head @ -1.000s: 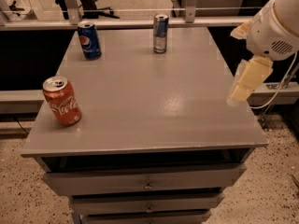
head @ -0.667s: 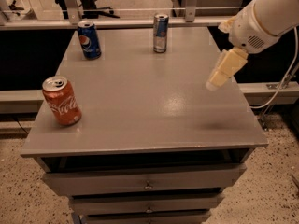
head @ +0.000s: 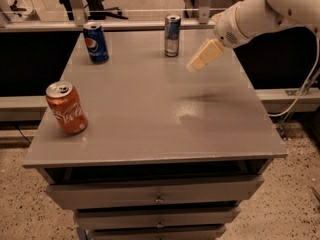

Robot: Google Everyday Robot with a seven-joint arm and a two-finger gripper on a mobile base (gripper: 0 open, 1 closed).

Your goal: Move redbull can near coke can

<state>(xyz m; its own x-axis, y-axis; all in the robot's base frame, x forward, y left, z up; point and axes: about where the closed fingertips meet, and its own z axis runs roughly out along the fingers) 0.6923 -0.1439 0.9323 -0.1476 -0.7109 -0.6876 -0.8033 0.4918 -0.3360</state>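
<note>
Gripper [head: 199, 60] hovered near far-right corner of surface [head: 150, 114], just right of redbull can [head: 172, 28] at far edge; grip was fully open. Coke can [head: 66, 107] stood near left edge. Risk: sideways contact could topple slim can before grasp.

The grey worktop [head: 150, 84] looked smooth, with a dull sheen. The redbull can [head: 172, 28] and coke can [head: 66, 108] showed glossy metal. The cream pincer [head: 192, 67], above the worktop's far right, seemed matt plastic.
</note>
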